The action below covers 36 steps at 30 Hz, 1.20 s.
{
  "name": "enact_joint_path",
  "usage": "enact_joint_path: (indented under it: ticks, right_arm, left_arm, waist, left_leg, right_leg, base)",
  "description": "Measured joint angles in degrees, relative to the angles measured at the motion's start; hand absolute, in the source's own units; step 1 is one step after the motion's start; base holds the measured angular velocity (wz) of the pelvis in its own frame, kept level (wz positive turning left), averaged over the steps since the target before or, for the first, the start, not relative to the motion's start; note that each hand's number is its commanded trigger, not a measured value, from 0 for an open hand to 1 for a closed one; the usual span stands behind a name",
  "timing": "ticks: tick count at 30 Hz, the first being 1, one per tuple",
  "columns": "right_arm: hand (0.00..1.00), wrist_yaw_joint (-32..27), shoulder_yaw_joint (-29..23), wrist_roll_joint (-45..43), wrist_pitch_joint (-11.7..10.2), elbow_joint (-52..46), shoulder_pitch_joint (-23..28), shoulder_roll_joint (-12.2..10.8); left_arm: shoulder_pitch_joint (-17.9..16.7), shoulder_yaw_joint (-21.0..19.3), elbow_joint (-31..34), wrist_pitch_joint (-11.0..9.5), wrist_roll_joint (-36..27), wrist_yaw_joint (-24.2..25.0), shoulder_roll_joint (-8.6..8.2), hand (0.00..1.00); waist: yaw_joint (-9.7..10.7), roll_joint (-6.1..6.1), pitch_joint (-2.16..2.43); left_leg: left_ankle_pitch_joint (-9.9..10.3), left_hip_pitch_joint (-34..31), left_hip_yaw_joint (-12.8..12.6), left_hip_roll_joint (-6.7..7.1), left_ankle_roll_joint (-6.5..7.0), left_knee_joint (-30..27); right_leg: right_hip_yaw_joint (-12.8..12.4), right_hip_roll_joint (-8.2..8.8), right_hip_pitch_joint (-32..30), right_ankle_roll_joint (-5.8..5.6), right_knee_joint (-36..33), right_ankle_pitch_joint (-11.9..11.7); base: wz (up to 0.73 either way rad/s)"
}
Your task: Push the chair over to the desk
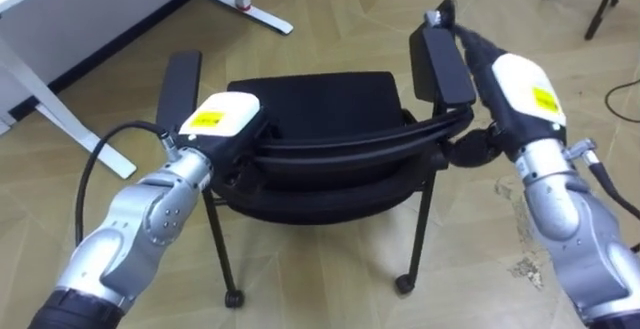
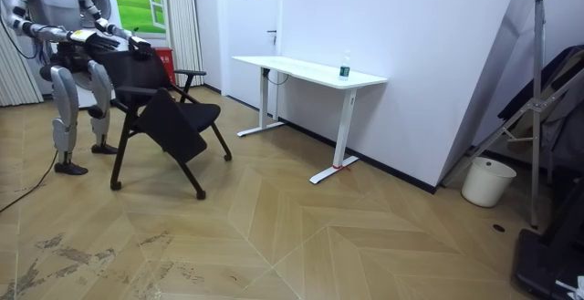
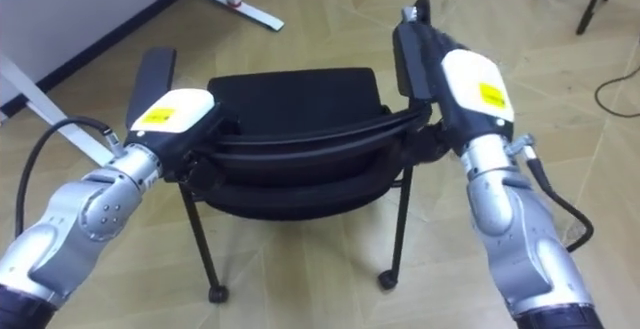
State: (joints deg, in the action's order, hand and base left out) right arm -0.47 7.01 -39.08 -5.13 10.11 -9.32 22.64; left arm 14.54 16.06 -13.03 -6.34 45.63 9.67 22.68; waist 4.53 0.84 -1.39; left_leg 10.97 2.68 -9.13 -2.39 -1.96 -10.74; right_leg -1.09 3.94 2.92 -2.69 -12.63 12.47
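A black chair (image 1: 310, 104) with two armrests stands on small wheels right in front of me, its curved backrest (image 1: 340, 151) nearest. My left hand (image 1: 222, 119) lies on the backrest's left end, its fingers hidden past the rim. At the backrest's right end is my right hand (image 1: 522, 87), beside the right armrest (image 1: 440, 64), with its dark thumb beside the backrest's corner. In the room view the robot stands behind the chair (image 2: 169, 108) with both arms stretched onto its top.
A white desk (image 2: 310, 70) stands by the wall beyond the chair; its foot (image 1: 250, 9) shows ahead on the left. A white bucket (image 2: 482, 181) and folded stands (image 2: 538, 108) are at the room view's right. Wooden floor lies open between chair and desk.
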Motion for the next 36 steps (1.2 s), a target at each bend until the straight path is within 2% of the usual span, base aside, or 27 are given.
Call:
enact_joint_path:
  ticks: [3, 6, 8, 9, 10, 11, 12, 13, 15, 18, 22, 27, 32, 36]
  right_arm:
    - [0.0, 3.89, 0.86, -1.82, 0.0, -1.27, -0.43, 0.56]
    - [0.0, 6.74, 1.66, -5.35, -0.35, -4.78, -0.59, 2.62]
    - [0.0, 7.59, 2.57, -6.22, -1.25, -5.14, -1.56, 3.52]
    - [0.0, 8.09, 3.73, -6.2, -1.82, -5.41, -2.08, 3.53]
    - [0.0, 8.35, 5.3, -6.2, -2.58, -6.43, -2.89, 3.99]
    - [0.0, 8.56, 6.2, -6.0, -2.92, -6.73, -3.07, 5.13]
    - [0.0, 9.36, 7.88, -5.95, -3.04, -6.86, -3.54, 7.03]
    - [0.0, 10.38, 8.5, -6.04, -3.02, -6.83, -4.02, 7.24]
    - [0.0, 11.74, 9.19, -6.27, -2.99, -6.84, -4.21, 7.24]
    - [0.0, 14.28, 10.2, -6.54, -3.04, -6.86, -4.22, 7.24]
    - [0.0, 15.59, 13.1, -5.76, -2.87, -6.65, -4.23, 7.24]
    - [0.0, 16.13, 15.74, -5.6, -3.14, -5.7, -4.18, 7.18]
    - [0.0, 15.44, 16.42, -5.7, -3.59, -3.96, -4.22, 7.17]
    - [0.0, 13.24, 16.43, -5.81, -3.83, -2.69, -4.35, 6.93]
  left_arm:
    - [0.86, 0.0, -0.46, -0.54, -0.02, 0.76, 0.22, 1.0]
    - [1.05, -0.01, -0.46, -1.33, -0.02, 1.26, 0.58, 1.0]
    - [1.05, 0.04, -0.7, -1.47, 0.03, 1.45, 0.87, 1.0]
    - [0.96, 0.09, -0.67, -1.97, -0.47, 1.57, 2.56, 1.0]
    - [1.08, -0.39, -0.19, -2.76, -1.31, 1.63, 5.51, 1.0]
    - [1.23, -0.25, -0.49, -2.56, -1.64, 1.34, 5.7, 1.0]
    - [2.07, 0.2, -1.63, -2.16, -1.61, 1.03, 5.58, 1.0]
    - [2.52, 0.61, -1.8, -1.65, -1.62, 0.86, 5.6, 1.0]
    - [3.25, 1.61, -1.79, -1.39, -1.49, 0.76, 5.51, 1.0]
    - [3.7, 2.48, -1.79, -1.16, -1.15, 0.66, 5.01, 1.0]
    - [3.73, 3.26, -1.81, -1.17, -1.23, 0.62, 5.03, 1.0]
    - [3.73, 3.38, -1.8, -1.51, -1.22, 0.46, 5.01, 1.0]
    - [4.02, 4.23, -2.08, -1.59, -1.15, -0.43, 4.98, 1.0]
    - [4.21, 4.35, -2.24, -1.57, -1.25, -0.71, 4.96, 1.0]
  waist:
    - [-0.42, 0.01, 0.01]
    - [-1.26, 0.07, 0.03]
    - [-1.93, -0.31, -0.2]
    - [-2.65, -0.37, -0.24]
    - [-2.68, 0.68, -0.06]
    - [-1.69, 0.11, -0.17]
    - [-0.35, 0.14, -0.14]
    - [0.12, 0.2, -0.18]
    - [0.0, 0.39, -0.16]
    - [-0.23, 0.93, 0.09]
    - [-0.63, 1.5, 0.04]
    - [-1.52, 1.45, 0.0]
    - [-2.05, 1.0, -0.23]
    - [-2.04, 0.07, -0.73]
  left_leg:
    - [0.0, -0.06, 0.07, 0.0, 0.0, 0.01]
    - [-0.01, 0.33, 1.1, -0.01, 0.01, 0.07]
    - [-0.16, 1.55, 7.24, -0.99, 0.12, 0.64]
    - [-0.12, 1.92, 12.71, -2.7, 0.06, 0.66]
    - [0.41, 0.3, 13.9, -3.0, -0.64, -0.7]
    - [0.9, -0.73, 13.55, -3.23, -1.23, -1.51]
    - [1.17, -1.03, 10.36, -3.53, -0.98, -1.45]
    - [1.07, -0.88, 9.02, -3.88, -1.06, -0.56]
    - [0.95, -0.45, 8.86, -3.98, -1.32, 0.16]
    - [0.95, -0.1, 8.12, -3.16, -1.35, 0.29]
    - [0.96, 0.16, 7.6, -2.65, -1.33, 0.31]
    - [0.96, 0.28, 7.67, -2.75, -1.33, 0.25]
    - [0.96, -0.04, 7.77, -2.74, -1.33, 0.2]
    - [0.96, -0.21, 7.78, -2.67, -1.33, 0.14]
  right_leg:
    - [0.02, 0.0, -0.02, 0.0, 0.0, 0.0]
    - [0.07, -0.08, -0.04, 0.0, -0.37, 0.0]
    - [1.02, -1.3, -3.52, 0.19, -6.62, 0.37]
    - [-0.38, -3.93, -6.67, 2.25, -7.11, 1.07]
    - [-1.79, -5.74, -8.52, 4.55, -0.73, -5.6]
    - [0.17, -5.72, -8.12, 4.34, -1.22, -6.12]
    - [1.63, -5.52, -7.5, 4.59, -1.09, -5.85]
    - [1.6, -5.74, -7.49, 4.59, -1.14, -5.85]
    - [1.41, -5.98, -7.57, 4.56, -1.14, -5.83]
    - [1.59, -5.81, -7.59, 4.16, -1.14, -5.59]
    - [3.03, -5.1, -7.28, 4.03, -1.15, -5.66]
    - [3.87, -5.07, -7.1, 3.98, -1.0, -5.63]
    - [4.48, -5.0, -7.04, 3.98, -0.96, -5.63]
    - [4.51, -4.95, -7.03, 3.85, -0.85, -5.55]
  base:
    - [0.0]
    - [-0.08]
    - [-0.42]
    - [-0.56]
    - [-0.17]
    - [0.47]
    - [0.7]
    - [0.46]
    - [0.07]
    - [-0.03]
    - [-0.03]
    - [0.03]
    - [0.03]
    - [0.0]
